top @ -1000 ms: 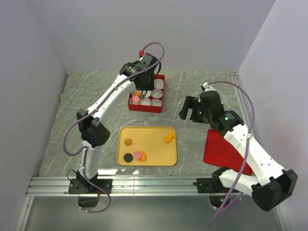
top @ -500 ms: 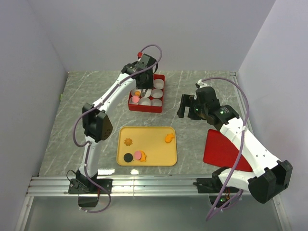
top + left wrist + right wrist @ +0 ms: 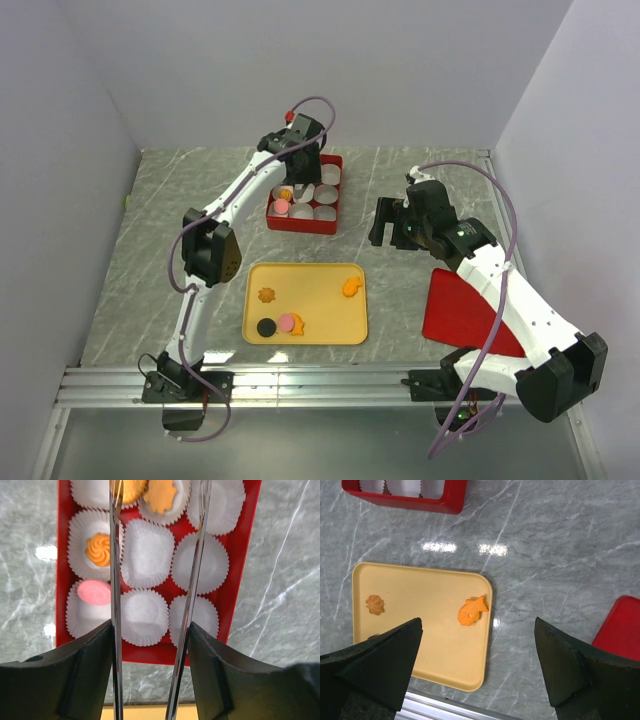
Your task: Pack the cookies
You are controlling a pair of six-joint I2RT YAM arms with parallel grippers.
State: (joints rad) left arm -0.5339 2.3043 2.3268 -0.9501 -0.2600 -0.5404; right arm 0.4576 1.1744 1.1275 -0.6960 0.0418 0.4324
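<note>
Cookies (image 3: pixel 287 322) are lying on the yellow tray (image 3: pixel 320 278) and in the red box (image 3: pixel 300 226) from above; at the left wrist, the left gripper (image 3: pixel 297 185) is holding its thin fingers (image 3: pixel 115 580) spread and empty over the paper cups (image 3: pixel 147 552), probably for dropping; at the right wrist, the right gripper (image 3: pixel 477 630) is hanging wide apart, empty, over the bare table beside the tray, likely waiting.

High camera overlooks all; wrist cameras look down (sharing the box (image 3: pixel 145 653)).
</note>
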